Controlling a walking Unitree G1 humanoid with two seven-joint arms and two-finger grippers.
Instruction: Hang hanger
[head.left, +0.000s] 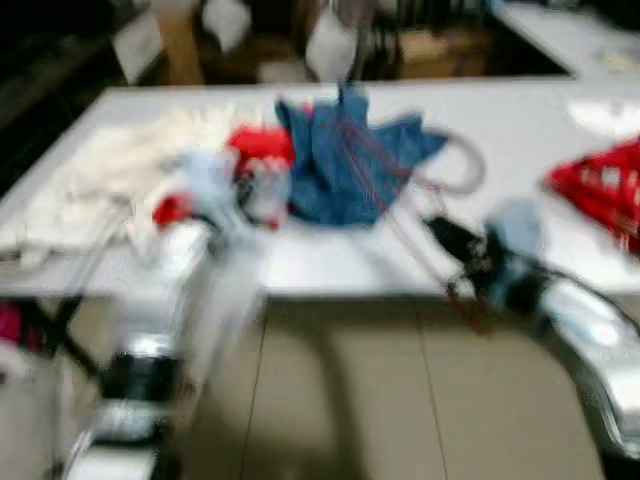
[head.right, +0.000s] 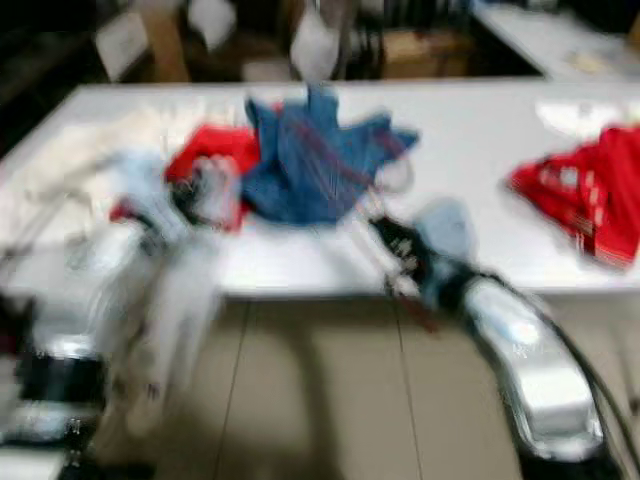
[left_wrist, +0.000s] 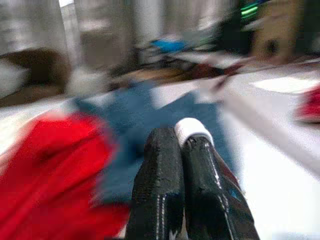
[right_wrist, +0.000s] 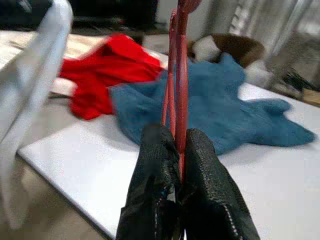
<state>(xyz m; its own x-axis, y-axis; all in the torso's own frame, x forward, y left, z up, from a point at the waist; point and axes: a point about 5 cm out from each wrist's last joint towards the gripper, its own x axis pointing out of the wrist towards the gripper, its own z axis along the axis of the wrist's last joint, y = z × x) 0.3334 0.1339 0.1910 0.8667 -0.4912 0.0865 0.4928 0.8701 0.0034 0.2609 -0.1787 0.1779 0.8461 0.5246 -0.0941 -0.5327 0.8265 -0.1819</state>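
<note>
**Right pincer gripping the hanger**

The red hanger (right_wrist: 176, 75) is pointing away from the right pincer (right_wrist: 180, 150), its long side reaching out over the blue cloth (right_wrist: 225, 112) on the white desk (head.left: 520, 130). The pincer is squeezing the hanger's thin wires tight between its fingers. The left pincer (left_wrist: 181, 145) is pressing its fingers together on a white cloth, near a red cloth (left_wrist: 50, 170). Everything is looking blurry.
</note>
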